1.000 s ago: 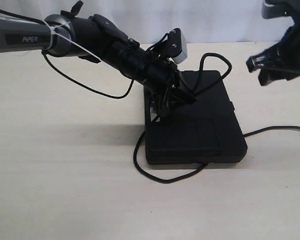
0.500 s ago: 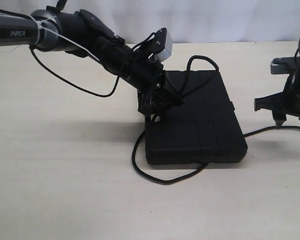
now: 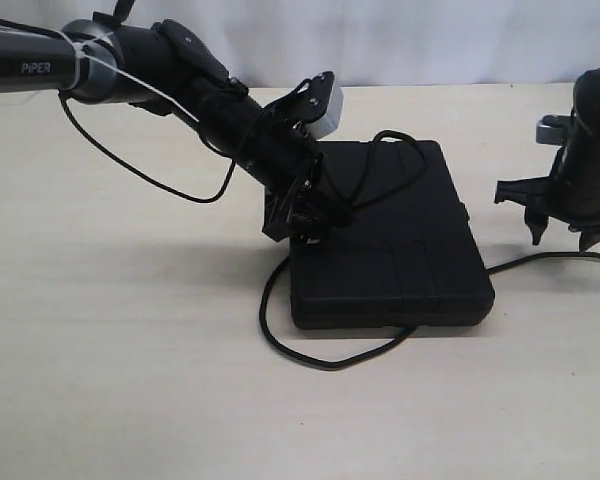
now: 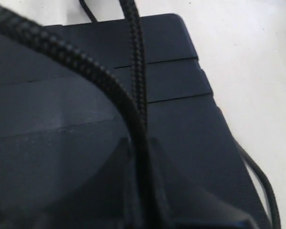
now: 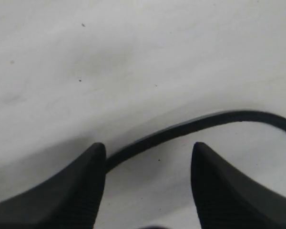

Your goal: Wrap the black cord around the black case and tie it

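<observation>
The black case (image 3: 410, 255) lies flat on the table. The black cord (image 3: 280, 335) loops out past its front left corner, arches over its back part, and one strand trails off to the right. My left gripper (image 3: 298, 222) hovers over the case's left edge, shut on the cord. In the left wrist view the braided cord (image 4: 136, 90) runs into the closed jaws (image 4: 142, 149) above the case (image 4: 181, 109). My right gripper (image 3: 563, 240) points down, open, just above the right strand. In the right wrist view that cord (image 5: 200, 125) lies on the table just past the open gripper (image 5: 148, 152).
The pale table (image 3: 130, 390) stretches wide on the left and in front of the case. A thin robot wire (image 3: 140, 165) hangs under the left arm. A white wall closes the back.
The right arm has come down from the upper right to hover low beside the case over the cord strand. The left gripper drew the cord slightly leftward.
</observation>
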{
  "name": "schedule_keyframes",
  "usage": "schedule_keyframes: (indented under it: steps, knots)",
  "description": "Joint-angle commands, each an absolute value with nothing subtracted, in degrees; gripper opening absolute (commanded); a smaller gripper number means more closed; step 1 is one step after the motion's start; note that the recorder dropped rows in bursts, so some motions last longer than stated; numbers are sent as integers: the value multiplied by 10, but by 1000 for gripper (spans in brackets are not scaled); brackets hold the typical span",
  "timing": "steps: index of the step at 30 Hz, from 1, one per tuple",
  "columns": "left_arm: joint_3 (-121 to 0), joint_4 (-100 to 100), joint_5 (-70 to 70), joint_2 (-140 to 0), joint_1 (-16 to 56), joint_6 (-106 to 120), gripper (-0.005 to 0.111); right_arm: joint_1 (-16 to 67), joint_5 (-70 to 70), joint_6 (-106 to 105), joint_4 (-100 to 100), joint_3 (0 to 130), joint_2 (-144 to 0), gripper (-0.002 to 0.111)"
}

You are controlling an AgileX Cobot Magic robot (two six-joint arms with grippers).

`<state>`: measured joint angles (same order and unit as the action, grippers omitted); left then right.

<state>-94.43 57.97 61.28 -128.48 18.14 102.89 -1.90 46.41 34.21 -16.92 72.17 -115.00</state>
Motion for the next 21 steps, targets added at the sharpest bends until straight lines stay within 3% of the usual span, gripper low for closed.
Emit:
schedule_keyframes:
  steps: [1, 12, 18, 21]
  knots:
    - [-939, 576, 567, -1282, 180, 1015, 0, -53, 463, 377, -108, 725, -1158, 51]
    - [-938, 576, 575, -1282, 180, 1015, 0, -56, 390, 457, -99, 689, -1162, 51]
    - [-938, 576, 575, -1282, 180, 1015, 0, -56, 390, 466, -96, 689, -1170, 29]
    - [-938, 576, 575, -1282, 180, 1015, 0, -56, 386, 466, -94, 689, -1184, 24]
